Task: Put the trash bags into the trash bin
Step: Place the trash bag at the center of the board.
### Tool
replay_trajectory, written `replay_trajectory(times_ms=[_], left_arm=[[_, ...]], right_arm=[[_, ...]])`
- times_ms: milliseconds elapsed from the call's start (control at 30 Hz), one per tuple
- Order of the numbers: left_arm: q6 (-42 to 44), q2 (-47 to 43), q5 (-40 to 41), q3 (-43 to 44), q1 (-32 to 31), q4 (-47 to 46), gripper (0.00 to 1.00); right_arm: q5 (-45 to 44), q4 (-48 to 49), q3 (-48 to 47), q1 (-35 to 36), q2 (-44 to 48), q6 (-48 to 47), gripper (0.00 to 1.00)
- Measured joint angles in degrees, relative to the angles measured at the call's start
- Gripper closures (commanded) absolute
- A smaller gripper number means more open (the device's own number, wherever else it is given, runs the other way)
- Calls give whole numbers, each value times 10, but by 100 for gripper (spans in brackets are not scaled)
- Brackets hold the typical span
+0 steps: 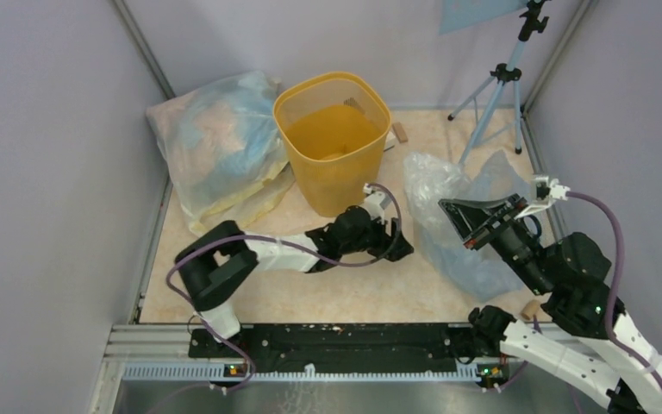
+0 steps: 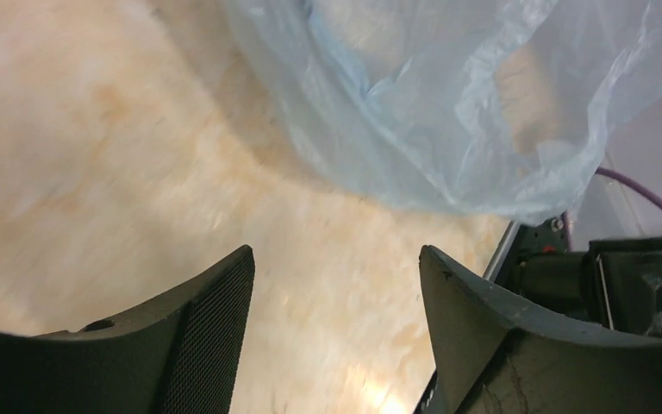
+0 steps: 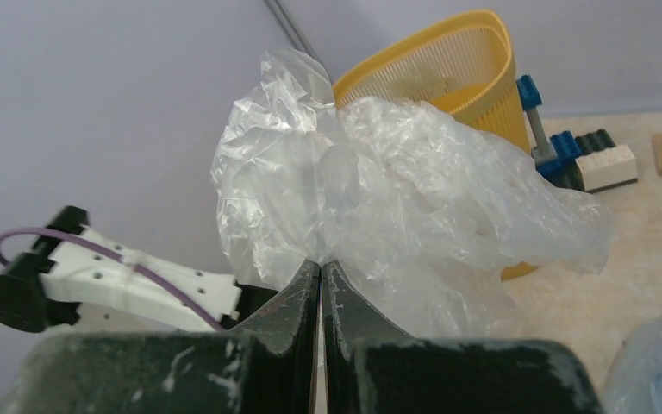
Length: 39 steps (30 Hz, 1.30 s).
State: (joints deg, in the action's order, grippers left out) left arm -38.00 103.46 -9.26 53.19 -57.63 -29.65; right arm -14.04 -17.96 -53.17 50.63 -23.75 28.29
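The trash bin (image 1: 332,138) is a yellow-orange translucent basket standing at the back middle of the floor; it also shows in the right wrist view (image 3: 461,65). A colourless, wrinkly trash bag (image 3: 396,181) bunches up in front of it. My right gripper (image 3: 320,263) is shut on a fold of that film. From above, the right gripper (image 1: 444,207) holds the trash bag (image 1: 429,177) up, right of the bin. My left gripper (image 2: 336,254) is open over bare floor with nothing between its fingers. It lies low by the bin's base (image 1: 403,247).
A big bluish sack (image 1: 215,147) leans on the left wall, and another bluish sack (image 1: 483,254) lies under my right arm and fills the top of the left wrist view (image 2: 448,103). A tripod (image 1: 500,86) stands back right. Blue-and-white blocks (image 3: 569,159) sit beside the bin.
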Motion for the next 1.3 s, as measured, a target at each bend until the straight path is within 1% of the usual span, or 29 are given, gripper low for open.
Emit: replay_trajectory(times_ms=[133, 167, 200, 233, 300, 333, 367, 467, 567, 700, 800, 867, 967, 1167, 1233, 1300], left_arm=[[11, -129, 54, -79, 3, 76, 19], [13, -166, 68, -98, 3, 93, 19], [15, -203, 80, -115, 3, 107, 18], [16, -239, 91, -132, 3, 119, 17], [19, -299, 107, -160, 3, 139, 14], [21, -330, 115, -175, 3, 151, 13], [22, -362, 122, -190, 3, 166, 12], [22, -436, 146, -221, 3, 218, 8], [22, -492, 164, -242, 3, 271, 4], [22, -523, 179, -258, 3, 310, 1], [19, -520, 200, -261, 3, 332, 1], [13, -513, 224, -261, 3, 343, 1], [2, -490, 252, -261, 3, 350, 1], [-13, -445, 275, -256, 11, 344, 1], [-18, -421, 279, -247, 19, 343, 1], [-24, -391, 280, -239, 31, 329, 1]], right_arm=[[16, 0, 30, 0, -20, 0, 100], [25, 0, 31, 0, -36, -1, 98], [41, 3, 31, 0, -61, -2, 68], [59, 2, 26, 0, -98, -3, 48], [82, -13, 7, 0, -163, -5, 24], [87, -30, -10, 0, -205, -10, 16], [81, -45, -22, 1, -241, -9, 13], [31, -106, -29, 2, -281, 6, 12], [-50, -170, -27, 2, -263, 33, 11], [-160, -240, -13, 2, -227, 101, 10], [-228, -302, 11, 2, -223, 175, 10], [-255, -332, 31, 2, -225, 217, 10], [-269, -363, 68, -2, -228, 275, 10], [-263, -409, 124, -23, -248, 416, 11], [-261, -416, 139, -36, -268, 450, 11], [-257, -408, 158, -58, -285, 464, 11]])
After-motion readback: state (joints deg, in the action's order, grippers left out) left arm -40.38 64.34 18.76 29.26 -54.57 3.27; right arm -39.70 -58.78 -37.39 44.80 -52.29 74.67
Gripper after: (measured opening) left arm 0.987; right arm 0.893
